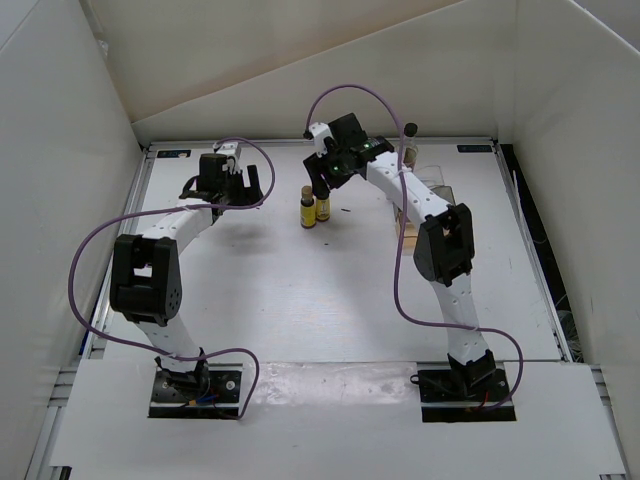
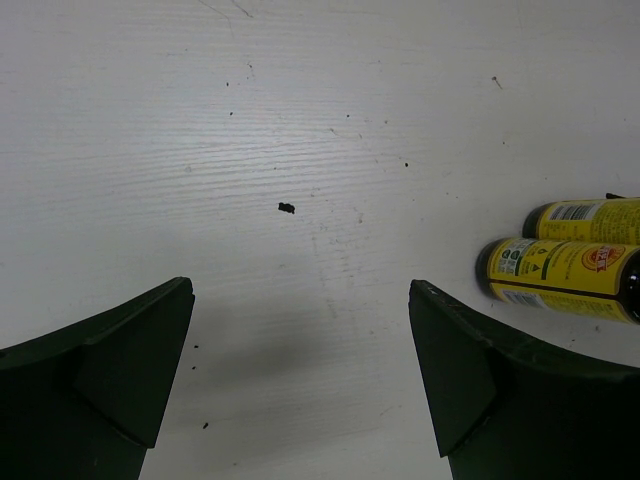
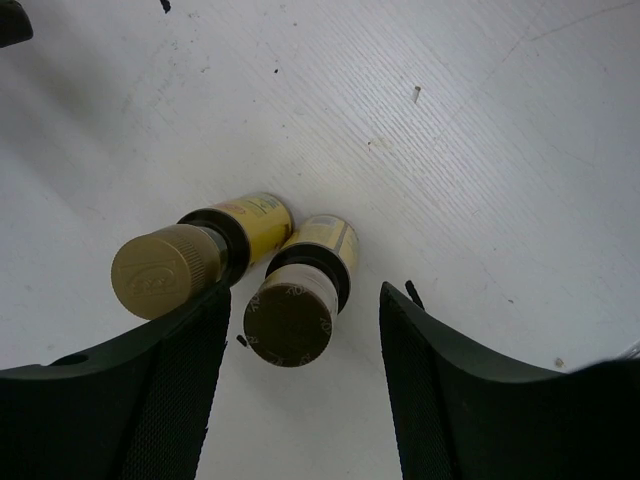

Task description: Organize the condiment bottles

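Observation:
Two tiny amber bottles with gold caps and yellow labels stand side by side at mid-table, the left one (image 1: 308,208) (image 3: 165,270) and the right one (image 1: 323,206) (image 3: 291,312). My right gripper (image 1: 326,185) (image 3: 303,295) hovers just above them, open, its jaws straddling the right bottle's cap without touching it. My left gripper (image 1: 225,192) (image 2: 300,288) is open and empty over bare table to their left; both amber bottles (image 2: 565,275) show at its view's right edge. A black-capped bottle (image 1: 410,142) stands at the back right; its label is unreadable. The other black-capped bottle is hidden.
A clear tray with a tan base (image 1: 412,228) sits at the right, partly behind my right arm. White walls enclose the table on three sides. Small dark specks (image 2: 286,208) lie on the white tabletop.

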